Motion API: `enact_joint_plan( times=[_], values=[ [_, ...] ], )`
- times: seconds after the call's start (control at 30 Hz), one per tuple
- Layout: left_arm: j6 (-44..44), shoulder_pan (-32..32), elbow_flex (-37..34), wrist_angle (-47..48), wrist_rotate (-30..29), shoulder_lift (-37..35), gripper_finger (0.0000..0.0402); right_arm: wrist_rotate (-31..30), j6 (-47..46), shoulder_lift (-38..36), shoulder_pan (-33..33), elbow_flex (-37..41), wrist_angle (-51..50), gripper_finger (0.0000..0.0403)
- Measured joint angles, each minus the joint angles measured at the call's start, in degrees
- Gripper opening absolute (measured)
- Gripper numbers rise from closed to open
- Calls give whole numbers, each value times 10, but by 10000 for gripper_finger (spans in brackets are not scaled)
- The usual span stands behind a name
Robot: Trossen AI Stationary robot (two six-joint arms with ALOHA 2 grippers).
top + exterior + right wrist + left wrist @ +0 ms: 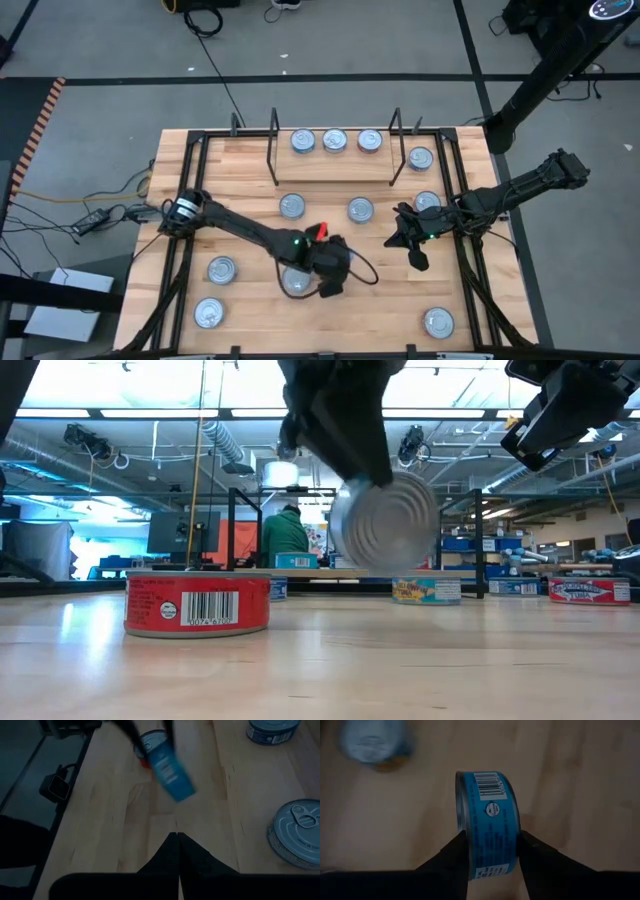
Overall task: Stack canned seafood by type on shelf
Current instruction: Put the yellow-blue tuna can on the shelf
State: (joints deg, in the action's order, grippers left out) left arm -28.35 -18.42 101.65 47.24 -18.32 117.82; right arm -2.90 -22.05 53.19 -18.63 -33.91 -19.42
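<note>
My left gripper hangs over the table's near middle, shut on a blue-labelled tin, which shows in the low view as a silver disc above the board. A red-labelled tin stands flat on the table below it. My right gripper hovers to the right, shut and holding nothing. The shelf lies at the far edge between two black wire uprights, with three tins in a row on its board. My left gripper pinches the blue tin between its two fingers, one on each flat silver face, close to the rim. The fingers come from above, pointing down. The tin stands on edge, lifted clear of the table, its barcode side away from the fingers.
Loose tins lie flat about the table: two mid-board, two near the left edge, one at the near right, two by the right frame. Black frame rails run along both sides. A person stands in the room beyond.
</note>
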Motion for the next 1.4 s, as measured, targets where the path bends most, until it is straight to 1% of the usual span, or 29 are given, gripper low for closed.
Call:
enact_joint_plan(
  times=[0.1,0.17,0.33,0.43,0.57,0.7,0.83,1.0,1.17,1.33,1.4],
  values=[
    [10,16,51,74,-13,0,141,-1,2,0,0,0,0,4],
    [12,28,86,142,-24,0,141,-5,2,0,0,0,0,4],
    [2,65,153,291,-77,0,141,-18,7,0,1,0,0,4],
    [-3,85,175,349,-114,-1,141,-23,6,-2,1,0,0,4],
    [-3,109,178,398,-136,-1,141,-40,3,-12,1,0,-8,4],
    [10,135,168,397,-180,-1,141,-58,2,-20,1,0,-15,4],
    [29,170,145,372,-211,-1,141,-65,-2,-21,1,0,-19,4],
    [96,212,78,298,-209,-1,141,-76,-3,-22,1,0,-18,4],
    [103,241,28,259,-206,0,141,-78,-8,-22,10,0,-18,4],
    [148,259,-8,200,-199,0,141,-78,-7,-22,20,0,-18,4],
    [152,265,-18,182,-197,0,141,-78,-6,-22,21,0,-18,4]
  ],
)
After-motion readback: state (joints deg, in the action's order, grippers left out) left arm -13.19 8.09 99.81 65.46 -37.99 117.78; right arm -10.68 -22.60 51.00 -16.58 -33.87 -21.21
